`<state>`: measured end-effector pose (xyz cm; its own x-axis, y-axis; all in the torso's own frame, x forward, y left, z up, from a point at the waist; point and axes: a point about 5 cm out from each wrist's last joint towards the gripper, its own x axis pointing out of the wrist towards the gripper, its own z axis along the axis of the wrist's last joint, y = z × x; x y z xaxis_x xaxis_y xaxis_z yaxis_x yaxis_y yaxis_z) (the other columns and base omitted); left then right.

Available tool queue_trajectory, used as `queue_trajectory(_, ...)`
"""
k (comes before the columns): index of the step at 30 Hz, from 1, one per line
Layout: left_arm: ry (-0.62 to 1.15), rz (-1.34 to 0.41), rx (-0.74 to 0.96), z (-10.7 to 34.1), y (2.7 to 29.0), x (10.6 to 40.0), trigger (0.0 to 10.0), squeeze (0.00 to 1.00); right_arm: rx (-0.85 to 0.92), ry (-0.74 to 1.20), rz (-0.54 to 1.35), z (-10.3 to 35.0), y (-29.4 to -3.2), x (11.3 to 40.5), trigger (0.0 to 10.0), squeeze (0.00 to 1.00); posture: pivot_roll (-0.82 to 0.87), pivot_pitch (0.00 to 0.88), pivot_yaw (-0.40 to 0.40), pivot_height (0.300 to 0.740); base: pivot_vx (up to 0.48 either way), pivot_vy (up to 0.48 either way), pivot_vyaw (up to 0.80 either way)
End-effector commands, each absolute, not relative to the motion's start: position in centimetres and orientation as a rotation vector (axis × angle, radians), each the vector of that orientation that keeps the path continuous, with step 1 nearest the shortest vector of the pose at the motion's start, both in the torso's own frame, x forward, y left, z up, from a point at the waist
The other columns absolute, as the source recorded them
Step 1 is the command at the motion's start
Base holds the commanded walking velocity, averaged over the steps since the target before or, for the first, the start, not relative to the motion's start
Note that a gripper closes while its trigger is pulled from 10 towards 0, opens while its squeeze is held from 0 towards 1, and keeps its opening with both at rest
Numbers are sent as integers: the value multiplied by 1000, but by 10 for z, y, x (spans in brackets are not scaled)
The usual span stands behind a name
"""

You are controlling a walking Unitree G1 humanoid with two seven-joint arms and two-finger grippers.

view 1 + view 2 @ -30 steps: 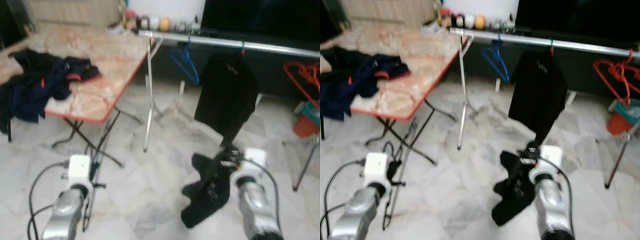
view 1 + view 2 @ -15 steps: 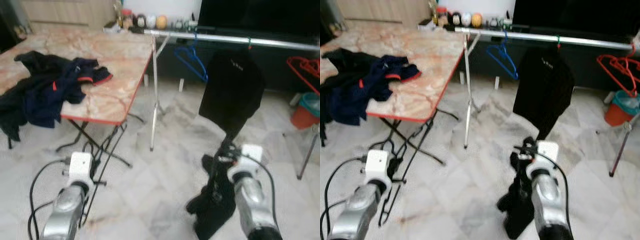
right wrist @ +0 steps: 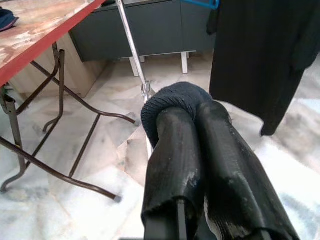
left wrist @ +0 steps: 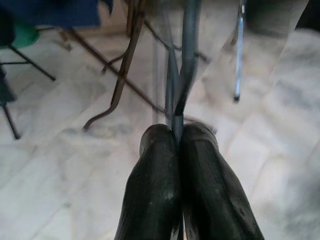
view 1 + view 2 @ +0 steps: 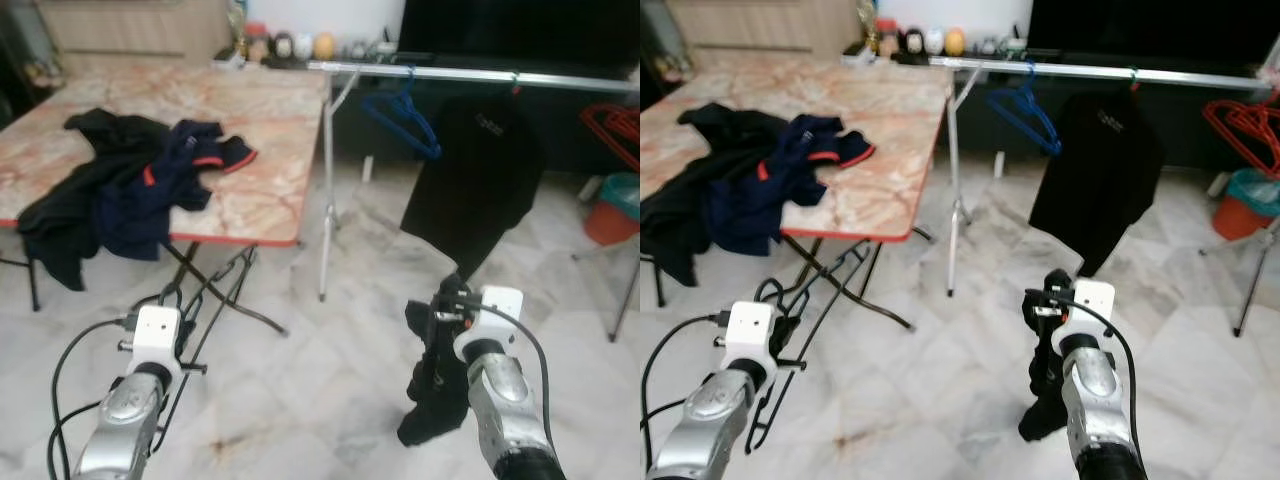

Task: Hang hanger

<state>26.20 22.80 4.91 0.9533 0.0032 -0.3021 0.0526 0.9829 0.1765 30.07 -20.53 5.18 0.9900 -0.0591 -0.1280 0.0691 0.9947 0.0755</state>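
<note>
My left gripper (image 4: 176, 131) is shut on the thin dark wire of a black hanger (image 4: 185, 60), which hangs low over the floor beside the table legs. Low on the right, my right gripper (image 5: 447, 296) is shut on a dark garment (image 5: 432, 400) that droops toward the floor; the right wrist view shows its fingers (image 3: 175, 150) pinching the knitted cloth. Ahead runs a silver clothes rail (image 5: 470, 75). On the rail hang a bare blue hanger (image 5: 405, 110) and a black shirt (image 5: 480, 170) on a green hook.
A folding table (image 5: 270, 130) with a marble-pattern top stands at the left, a pile of dark clothes (image 5: 120, 180) on it. The rail's upright post (image 5: 325, 200) stands by the table's corner. Red hangers (image 5: 615, 125) and an orange bucket (image 5: 610, 215) are at the far right.
The camera has shifted, so the table, rail and shirt sit further right and the table takes up more of the view. Both grippers keep their hold.
</note>
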Motion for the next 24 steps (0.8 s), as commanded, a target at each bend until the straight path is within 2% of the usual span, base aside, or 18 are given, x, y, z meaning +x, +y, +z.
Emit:
queue_trajectory(1,350,-64,267,42,231,254,10000,0,80,111,-77,54,-209,301,10000,0,32,0,3,719,0,401,0)
queue_trajectory(3,400,-70,321,31,237,246,10000,0,81,111,-77,55,-209,302,10000,0,32,0,3,719,0,394,0)
queue_trajectory(6,443,-49,315,22,245,239,10000,0,81,109,-75,56,-208,303,10000,0,36,0,2,719,0,396,0)
queue_trajectory(9,551,-54,407,4,256,227,10000,0,79,109,-67,56,-206,304,10000,0,42,0,-1,719,0,398,0)
queue_trajectory(17,701,33,351,-25,273,205,10000,0,71,97,-66,59,-208,306,10000,0,39,0,-4,719,0,394,0)
queue_trajectory(24,747,59,334,-33,275,201,10000,0,45,74,-48,65,-205,310,10000,0,41,0,-4,719,0,387,0)
